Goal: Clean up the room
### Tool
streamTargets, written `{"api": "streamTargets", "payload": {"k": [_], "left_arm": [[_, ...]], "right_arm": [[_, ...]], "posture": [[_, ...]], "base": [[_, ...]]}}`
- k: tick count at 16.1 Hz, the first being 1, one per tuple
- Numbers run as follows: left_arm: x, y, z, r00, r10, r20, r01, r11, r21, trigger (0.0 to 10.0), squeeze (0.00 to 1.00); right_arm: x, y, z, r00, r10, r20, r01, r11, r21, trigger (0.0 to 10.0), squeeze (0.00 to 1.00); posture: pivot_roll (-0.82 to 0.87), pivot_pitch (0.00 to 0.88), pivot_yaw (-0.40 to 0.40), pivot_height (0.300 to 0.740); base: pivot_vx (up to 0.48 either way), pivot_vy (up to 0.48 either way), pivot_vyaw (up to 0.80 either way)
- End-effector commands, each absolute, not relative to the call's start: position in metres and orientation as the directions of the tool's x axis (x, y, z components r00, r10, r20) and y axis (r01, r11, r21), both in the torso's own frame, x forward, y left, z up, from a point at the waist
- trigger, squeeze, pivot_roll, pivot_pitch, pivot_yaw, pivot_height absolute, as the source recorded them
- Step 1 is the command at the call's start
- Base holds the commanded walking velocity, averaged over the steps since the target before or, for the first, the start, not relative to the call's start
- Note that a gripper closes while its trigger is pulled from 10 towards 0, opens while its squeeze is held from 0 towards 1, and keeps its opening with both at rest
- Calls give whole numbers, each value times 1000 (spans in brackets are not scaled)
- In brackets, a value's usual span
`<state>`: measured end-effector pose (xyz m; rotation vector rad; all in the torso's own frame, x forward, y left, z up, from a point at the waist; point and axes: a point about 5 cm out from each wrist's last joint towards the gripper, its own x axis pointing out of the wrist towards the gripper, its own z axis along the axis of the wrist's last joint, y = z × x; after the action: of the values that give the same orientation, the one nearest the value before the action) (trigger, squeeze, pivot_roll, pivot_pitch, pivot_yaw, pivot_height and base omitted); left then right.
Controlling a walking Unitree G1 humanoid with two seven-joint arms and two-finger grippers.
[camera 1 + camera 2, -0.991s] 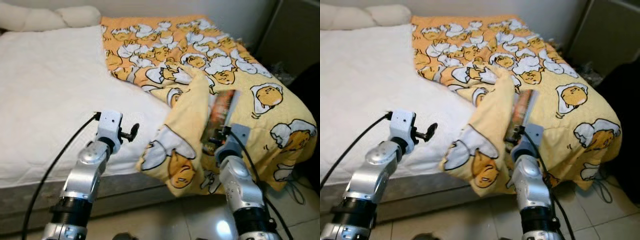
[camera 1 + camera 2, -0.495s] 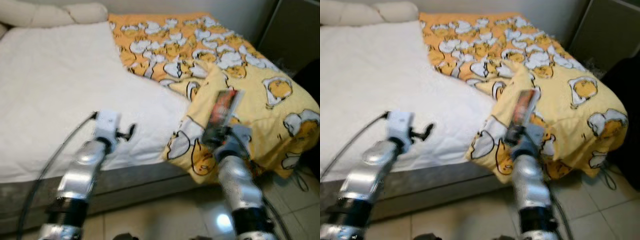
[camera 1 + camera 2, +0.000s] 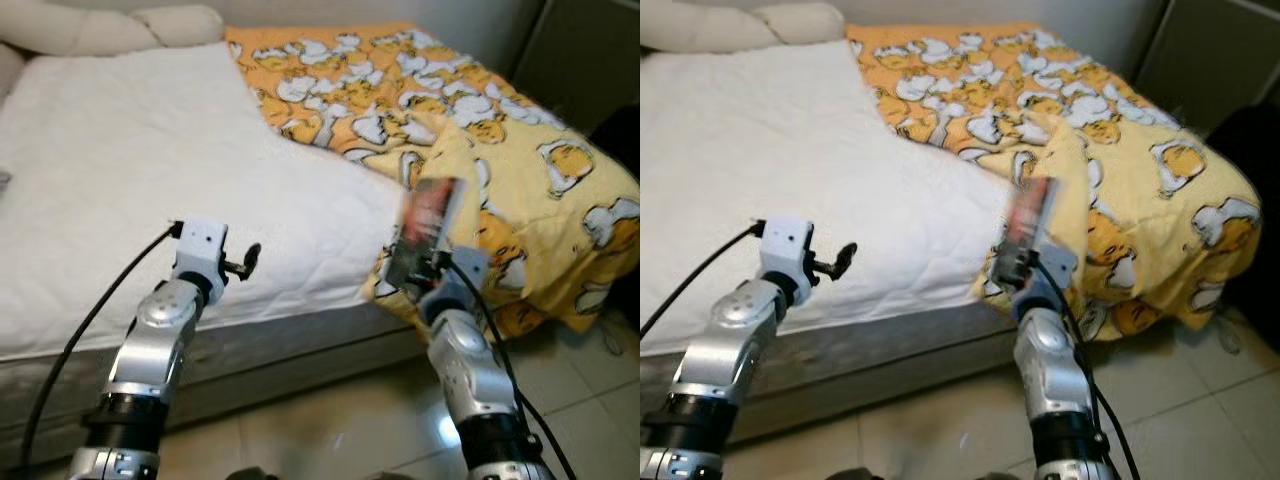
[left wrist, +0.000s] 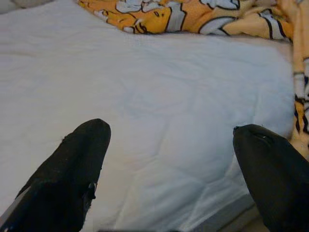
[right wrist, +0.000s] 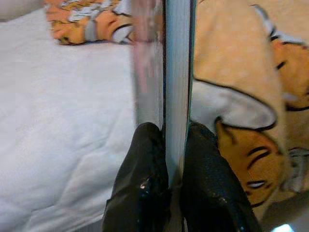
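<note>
My right gripper is shut on a thin book with a red and dark cover, held upright over the bed's front edge next to the yellow blanket. In the right wrist view the book stands edge-on between the two black fingers. My left gripper is open over the white mattress, holding nothing. Its two fingers stand wide apart above the white sheet.
The yellow blanket with egg cartoon print covers the bed's right half and hangs over the corner. White pillows lie at the head of the bed. A dark cabinet stands at the right. Pale tiled floor lies below.
The view has swung, so the bed sits further right in the picture. My right gripper with the book has come left, off the blanket toward the white mattress edge. The left gripper stays open.
</note>
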<state>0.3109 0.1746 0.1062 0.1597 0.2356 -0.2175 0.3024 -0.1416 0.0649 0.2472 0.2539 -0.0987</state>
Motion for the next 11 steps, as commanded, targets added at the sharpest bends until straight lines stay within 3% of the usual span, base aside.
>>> {"api": "streamTargets", "payload": {"k": [1,11], "left_arm": [[313,166,110,946,-220,-237,256,958,131,10000,0],[313,166,110,947,-220,-236,255,958,131,10000,0]], "right_arm": [[306,-150,74,972,-95,-216,145,963,229,10000,0],[306,-149,75,972,-94,-215,144,962,230,10000,0]], "posture": [[-16,0,-22,740],[-14,0,-22,740]], "base": [[0,364,0],[0,363,0]]}}
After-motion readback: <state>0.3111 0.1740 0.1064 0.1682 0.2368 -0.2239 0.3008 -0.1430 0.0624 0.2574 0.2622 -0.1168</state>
